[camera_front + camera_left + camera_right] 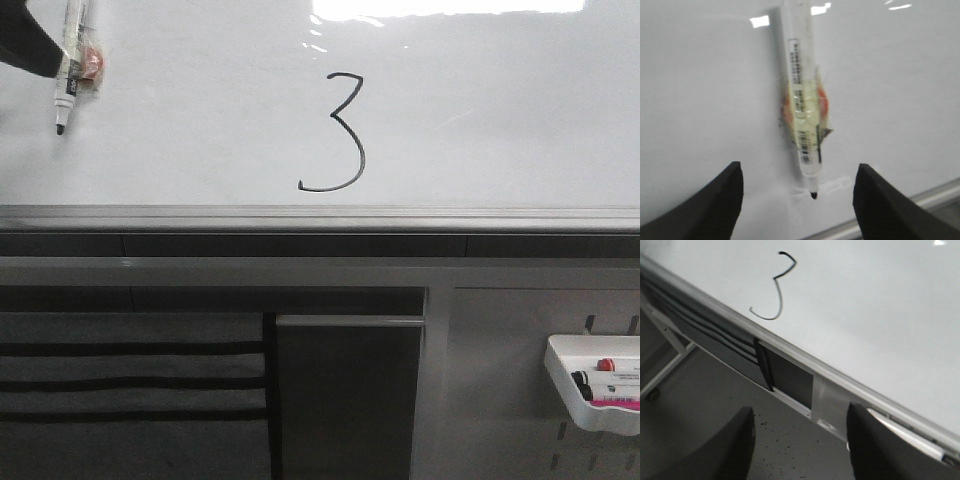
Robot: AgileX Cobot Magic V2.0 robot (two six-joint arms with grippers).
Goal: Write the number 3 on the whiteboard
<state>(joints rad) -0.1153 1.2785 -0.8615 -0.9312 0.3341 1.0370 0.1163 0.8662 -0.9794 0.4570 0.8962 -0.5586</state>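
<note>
Front view: the whiteboard is glossy white, with glare along its top edge, and fills the upper half. The number 3 sits near the board's middle, just above the grey bottom rail; thin black line, angular top, long lower hook curling left. At far upper left a marker points tip down, well apart from the digit, with a dark arm part beside it. Lower right, a white tray on the grey perforated panel holds markers.

Left wrist view: the marker, white-bodied with black printing, lies along the board, black tip down. Left tool fingers stand wide, not touching the marker.

Right wrist view: the digit shows slanted on the board, above the rail. Right tool spread wide, holding nothing, over speckled grey floor.
</note>
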